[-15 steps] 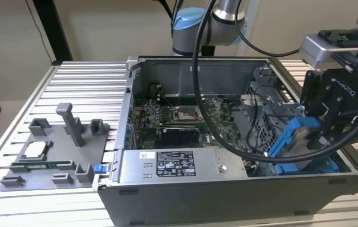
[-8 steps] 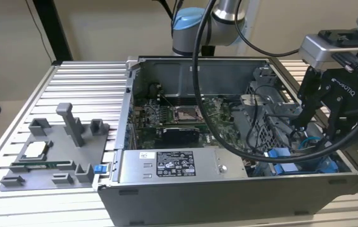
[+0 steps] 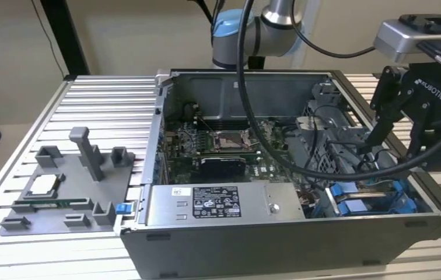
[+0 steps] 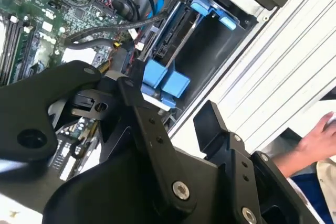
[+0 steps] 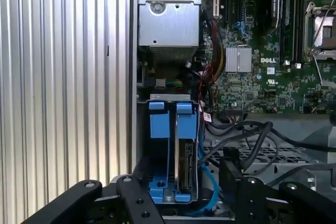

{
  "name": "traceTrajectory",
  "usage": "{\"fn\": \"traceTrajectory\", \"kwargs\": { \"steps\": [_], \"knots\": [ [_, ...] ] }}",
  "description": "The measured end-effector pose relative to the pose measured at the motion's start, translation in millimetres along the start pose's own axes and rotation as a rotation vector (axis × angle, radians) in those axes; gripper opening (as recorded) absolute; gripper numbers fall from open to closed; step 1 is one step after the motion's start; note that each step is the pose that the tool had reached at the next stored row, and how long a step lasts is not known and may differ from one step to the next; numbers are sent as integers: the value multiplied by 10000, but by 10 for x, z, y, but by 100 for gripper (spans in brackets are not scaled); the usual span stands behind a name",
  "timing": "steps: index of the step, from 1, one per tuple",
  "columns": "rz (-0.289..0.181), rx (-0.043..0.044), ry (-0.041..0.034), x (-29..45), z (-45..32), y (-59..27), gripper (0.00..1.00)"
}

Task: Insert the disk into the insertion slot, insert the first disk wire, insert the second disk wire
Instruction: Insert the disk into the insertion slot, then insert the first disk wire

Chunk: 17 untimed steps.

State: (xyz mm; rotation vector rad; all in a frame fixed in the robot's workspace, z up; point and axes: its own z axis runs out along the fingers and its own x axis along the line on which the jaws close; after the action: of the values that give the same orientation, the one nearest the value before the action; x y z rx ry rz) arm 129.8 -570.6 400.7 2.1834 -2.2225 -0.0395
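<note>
2 blue carrier tabs (image 5: 160,125) mark the bay, and the disk (image 5: 185,165) stands on edge in line with 1 of them, seemingly seated in its slot at the corner of the computer case (image 3: 283,242). A blue cable (image 5: 209,184) curls just beside it, and black wires (image 5: 247,136) lie loose nearby. My gripper (image 5: 177,174) hovers above the disk, fingers spread apart and holding nothing. I judge the work to be at the wires. Doing it well means gripping a plug squarely near its end, lining it up with the disk's connector edge and pressing straight, without dragging the neighbouring cables.
</note>
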Motion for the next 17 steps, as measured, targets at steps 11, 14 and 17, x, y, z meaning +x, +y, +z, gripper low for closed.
{"fn": "traceTrajectory", "kwargs": {
  "steps": [11,14,17],
  "knots": [
    [0,530,-6,-348,54,95,100],
    [0,755,-12,-356,82,110,100],
    [0,936,-16,-364,115,147,100]
  ]
}}
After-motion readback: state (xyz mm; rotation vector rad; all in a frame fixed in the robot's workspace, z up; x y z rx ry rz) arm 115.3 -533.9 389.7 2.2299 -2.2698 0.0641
